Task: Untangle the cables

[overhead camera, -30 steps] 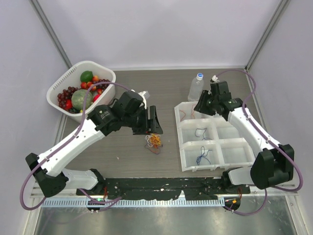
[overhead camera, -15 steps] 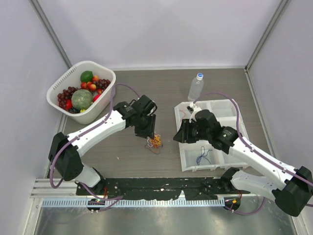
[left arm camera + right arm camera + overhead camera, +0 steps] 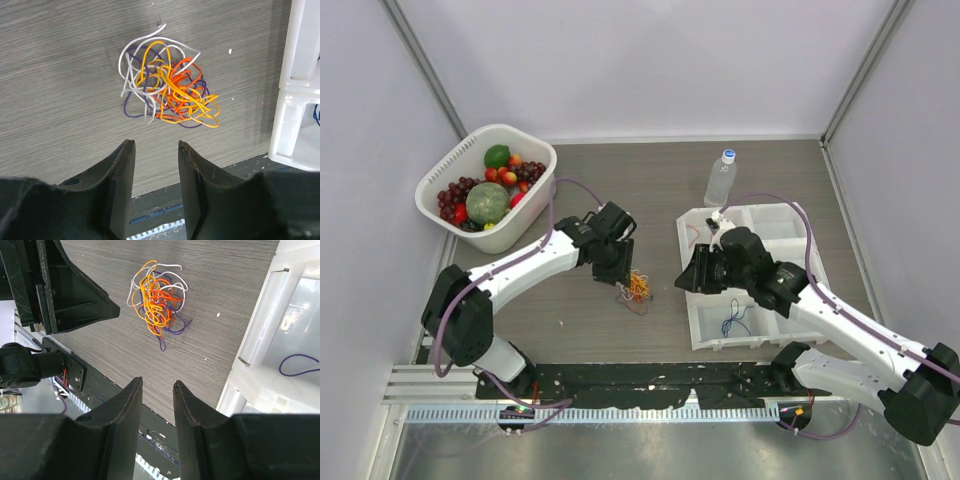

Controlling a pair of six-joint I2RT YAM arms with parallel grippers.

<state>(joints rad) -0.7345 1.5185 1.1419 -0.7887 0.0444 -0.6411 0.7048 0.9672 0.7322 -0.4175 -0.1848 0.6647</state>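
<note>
Left tool (image 3: 156,145) is held pointed down above the cables (image 3: 167,85), fingers apart and empty. Right tool (image 3: 157,382), likewise parted, is reached leftward past the white tray (image 3: 692,300). The cables are bunched in one knot mid-tabletop (image 3: 570,310), compact and roughly round, a white end pointing toward the far edge.

Three views looking down.
The top camera looks down on the whole table (image 3: 650,190) from the near side; both wrist cameras, close above, share the cables (image 3: 167,87).
</note>
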